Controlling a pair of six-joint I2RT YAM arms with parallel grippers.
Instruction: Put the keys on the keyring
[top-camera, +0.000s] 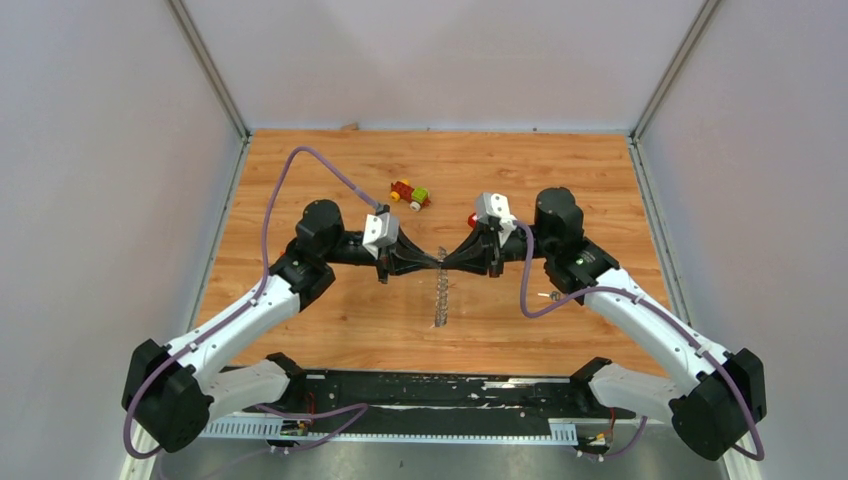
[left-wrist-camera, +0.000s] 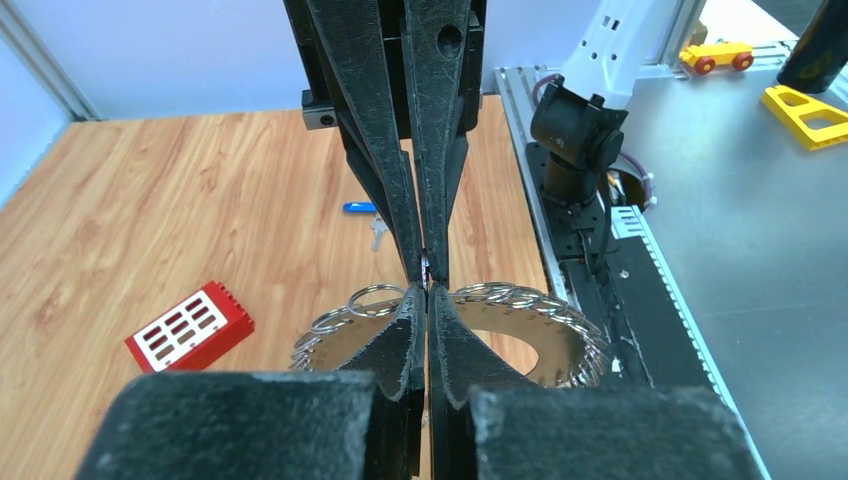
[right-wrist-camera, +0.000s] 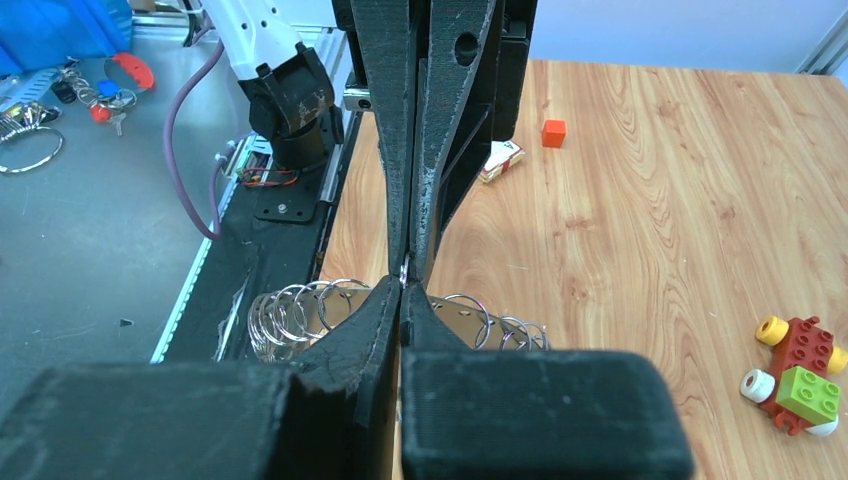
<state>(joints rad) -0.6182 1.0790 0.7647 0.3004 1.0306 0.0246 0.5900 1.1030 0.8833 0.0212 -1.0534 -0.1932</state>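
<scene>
Two robot arms reach inward and meet tip to tip over the middle of a wooden worktop (top-camera: 330, 170). The left end effector (left-wrist-camera: 427, 300) and the right end effector (right-wrist-camera: 402, 295) are both fully closed. Their narrow black fingers pinch from opposite sides at one spot on the top edge of the keyring (left-wrist-camera: 560, 345). The keyring is a large metal ring fringed with silver loops and teeth. It appears to hang upright beneath the two tips, and from overhead it shows only edge-on.

The task looks barely begun. The ring seems secured, but neither key is on it. A blue-headed piece (left-wrist-camera: 360, 208) and a small metal key (left-wrist-camera: 378, 233) lie loose just beside each other on the worktop, beyond the ring towards the right arm. Both have yet to be picked up and threaded on.

The worktop is light orange wood grain. On it are a red block (left-wrist-camera: 190, 327) with white squares near the ring, a red, yellow and green toy (top-camera: 410, 194) farther back, and a small orange cube (right-wrist-camera: 553, 133). Plain pale grey walls (top-camera: 100, 150) enclose three sides. A black rail (top-camera: 430, 385) carrying the arm bases runs along the near edge.
</scene>
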